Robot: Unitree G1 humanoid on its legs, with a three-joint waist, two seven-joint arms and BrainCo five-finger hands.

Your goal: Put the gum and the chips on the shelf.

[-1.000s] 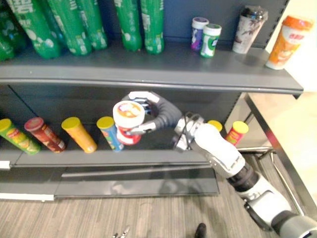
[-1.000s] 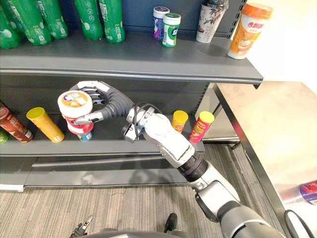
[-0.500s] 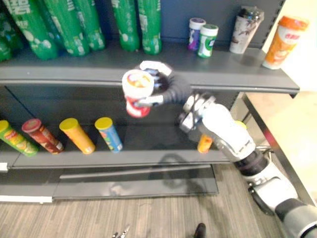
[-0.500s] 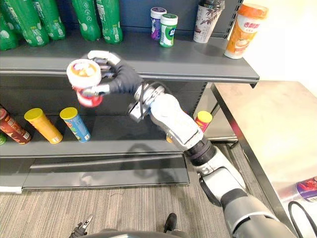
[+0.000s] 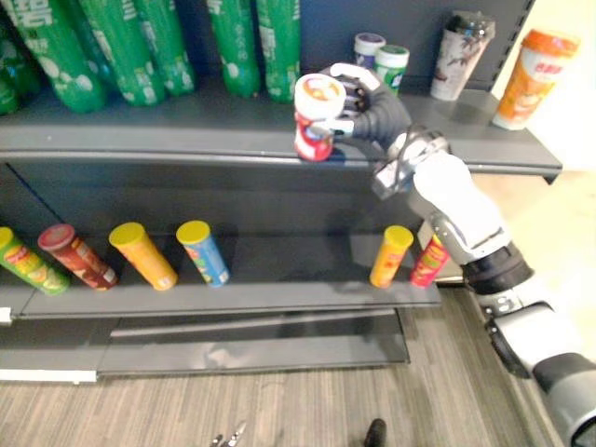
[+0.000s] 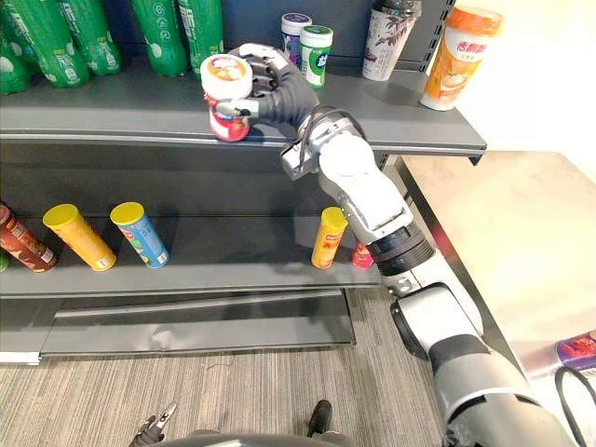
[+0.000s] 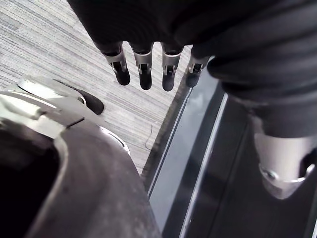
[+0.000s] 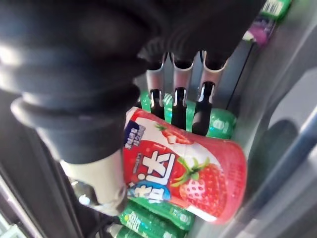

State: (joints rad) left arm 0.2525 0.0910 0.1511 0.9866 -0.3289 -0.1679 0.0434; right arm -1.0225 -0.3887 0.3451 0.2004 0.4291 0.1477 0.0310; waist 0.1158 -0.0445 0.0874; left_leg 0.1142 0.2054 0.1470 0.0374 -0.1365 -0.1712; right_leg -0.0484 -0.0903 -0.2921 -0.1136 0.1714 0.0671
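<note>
One red strawberry-print cup (image 5: 315,126), clasped in our right hand (image 5: 372,110) at upper centre, should clear the lip of the top shelf (image 5: 140,140) before we lower it upright.

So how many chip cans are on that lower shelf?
6 on the lower shelf: green can, red can, yellow can and blue can in a row at the left; orange can and pink can at the right. More may be hidden past the left edge.
</note>
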